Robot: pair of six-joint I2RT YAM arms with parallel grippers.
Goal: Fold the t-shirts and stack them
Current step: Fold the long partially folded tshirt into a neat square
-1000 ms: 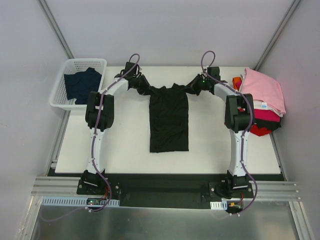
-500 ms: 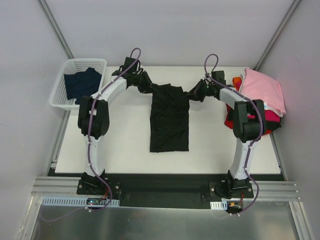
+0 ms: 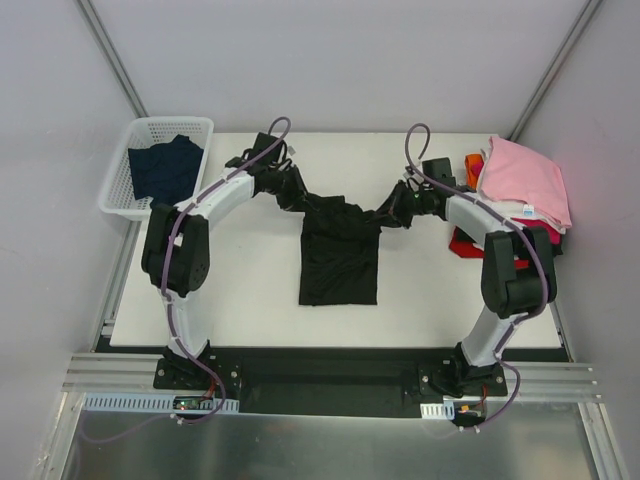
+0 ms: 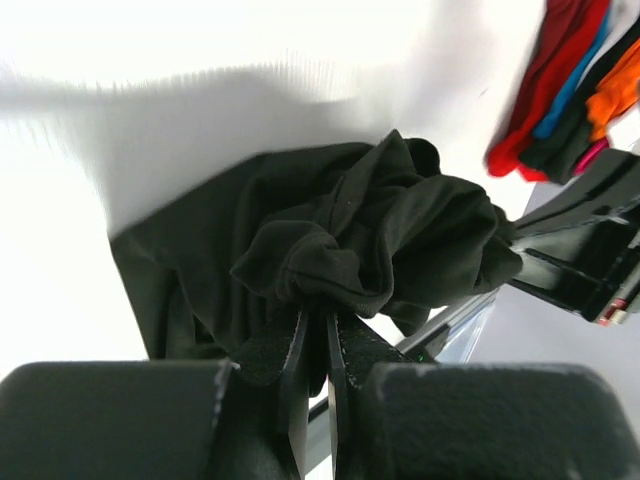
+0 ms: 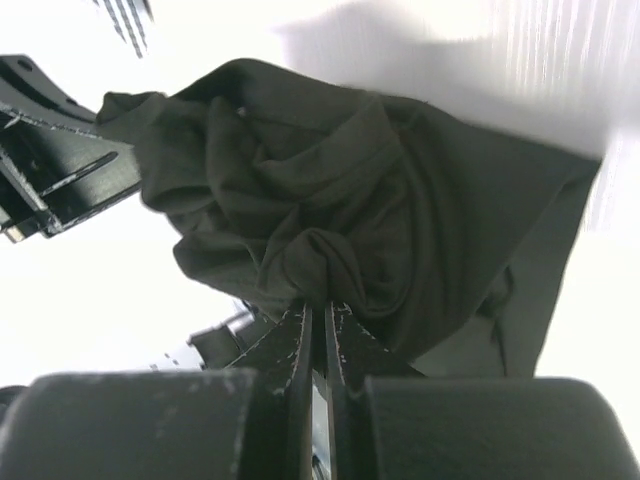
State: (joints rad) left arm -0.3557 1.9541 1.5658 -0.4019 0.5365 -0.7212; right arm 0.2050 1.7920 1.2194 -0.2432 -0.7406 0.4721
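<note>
The left gripper [image 3: 303,202] and right gripper [image 3: 386,215], each pinching a bunched far corner of the black t-shirt [image 3: 340,265] in the middle of the worktop [image 3: 250,290], have drawn that end toward the near edge, apparently beginning the fold.

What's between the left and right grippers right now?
Only the black t-shirt: its bunched upper edge spans from the left gripper to the right gripper, both clamped on it, per the top external view.

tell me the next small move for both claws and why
The left claw and right claw are each shut on the bunched far edge of the black tee, whose near half lies flat. Probably draw both toward the near hem to finish the fold.
</note>
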